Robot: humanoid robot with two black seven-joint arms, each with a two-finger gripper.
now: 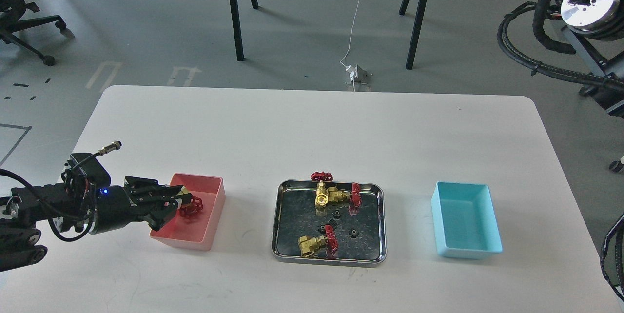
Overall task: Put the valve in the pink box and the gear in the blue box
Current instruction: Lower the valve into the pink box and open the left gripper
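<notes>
Valve point(189, 204) held over pink box point(212, 215), lower left of frame; long axis roughly horizontal, red handwheel end pointing frame-right, brass end between the fingers. Left gripper point(176, 201) clamped on the valve; arm reaches in level from left edge. Right gripper out of view. Blue box point(490, 240) lower right; steel tray point(279, 220) centre with three valves and gears point(336, 214).

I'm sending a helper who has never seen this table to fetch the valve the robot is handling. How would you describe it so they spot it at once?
Start at the pink box on the table's left side, where the left gripper reaches in over the rim. The valve sits at its fingertips, red handwheel showing. The other valves all lie in the steel tray at the centre.
</notes>
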